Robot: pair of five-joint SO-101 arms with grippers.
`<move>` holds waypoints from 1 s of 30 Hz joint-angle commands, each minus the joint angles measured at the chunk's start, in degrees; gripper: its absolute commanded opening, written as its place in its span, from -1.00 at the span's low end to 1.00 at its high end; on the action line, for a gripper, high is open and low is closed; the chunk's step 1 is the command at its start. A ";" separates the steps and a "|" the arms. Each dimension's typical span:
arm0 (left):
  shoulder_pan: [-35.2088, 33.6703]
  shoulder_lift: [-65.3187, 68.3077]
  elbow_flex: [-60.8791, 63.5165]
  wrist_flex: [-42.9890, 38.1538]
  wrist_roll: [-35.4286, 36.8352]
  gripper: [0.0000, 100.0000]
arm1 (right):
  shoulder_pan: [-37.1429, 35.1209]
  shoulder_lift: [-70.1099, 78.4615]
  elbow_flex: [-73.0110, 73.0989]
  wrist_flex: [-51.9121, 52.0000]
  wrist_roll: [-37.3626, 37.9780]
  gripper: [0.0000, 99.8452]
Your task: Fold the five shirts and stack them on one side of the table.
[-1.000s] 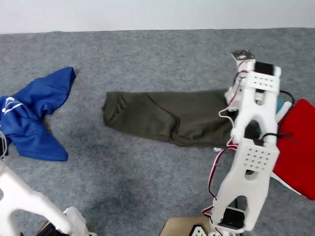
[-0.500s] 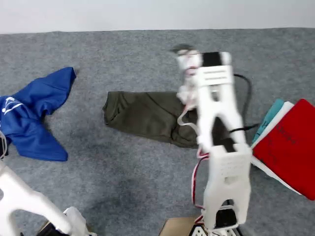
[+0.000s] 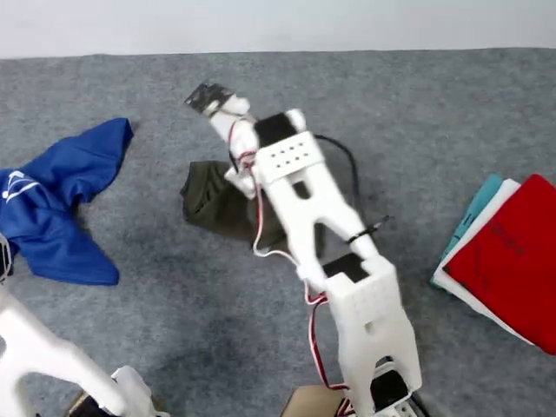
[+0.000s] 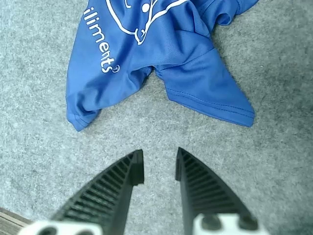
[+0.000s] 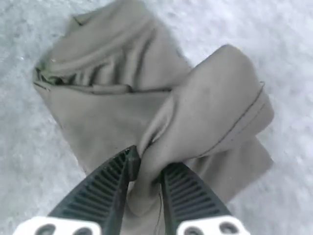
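A dark olive shirt (image 3: 215, 201) lies mid-table, partly hidden under my right arm. My right gripper (image 5: 147, 169) is shut on a fold of the olive shirt (image 5: 205, 122), which it holds lifted over the rest of the garment. In the high view the right gripper (image 3: 233, 148) is above the shirt's left part. A crumpled blue shirt (image 3: 54, 207) with white print lies at the table's left. My left gripper (image 4: 155, 169) hovers open over bare carpet just short of the blue shirt (image 4: 161, 58). A stack of folded shirts, red (image 3: 514, 261) on top, sits at the right edge.
Grey carpet (image 3: 417, 113) covers the table. White and teal layers (image 3: 469, 224) show under the red shirt. The left arm's white base (image 3: 43, 356) sits at the lower left corner. A brown board (image 3: 306, 404) lies at the front edge.
My right arm has swung from the olive shirt's right end across to its left end, dragging the gripped fold over the garment. The shirt now looks shorter. The left arm has not moved.
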 commanded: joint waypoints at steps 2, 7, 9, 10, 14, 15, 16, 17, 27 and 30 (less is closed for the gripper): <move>0.26 -6.59 -0.13 1.05 -0.18 -0.76 | -2.86 1.45 -2.29 -4.18 0.44 -0.98; 0.26 -12.04 3.12 1.05 -0.53 -0.76 | -4.35 3.65 -2.29 -9.54 0.44 -0.98; 0.26 -14.07 6.46 1.05 -0.53 -0.76 | -4.70 4.18 -2.29 -11.47 0.44 -0.93; 0.26 -15.30 7.87 1.05 -0.62 -0.76 | -4.79 4.35 -2.29 -12.35 0.44 -0.86; 0.26 -21.01 12.18 0.97 -3.08 -0.76 | -5.14 4.26 -2.29 -13.41 -1.58 -0.54; 0.26 -22.42 13.14 0.97 -3.52 -0.76 | -5.41 4.00 -2.64 -13.23 -2.90 -0.50; 0.26 -23.74 14.02 0.97 -4.04 -0.76 | -5.58 3.65 -3.78 -12.62 -3.69 -0.49; 0.26 -24.79 14.90 0.97 -4.40 -0.76 | -5.76 3.30 -5.10 -11.38 -3.87 -0.49; -0.18 -29.98 17.19 0.97 -4.57 -0.76 | -0.92 1.19 -18.73 6.29 -3.87 -0.68; -0.18 -29.98 17.19 1.05 -4.48 -0.76 | 3.47 3.65 -18.64 7.16 -3.34 -0.98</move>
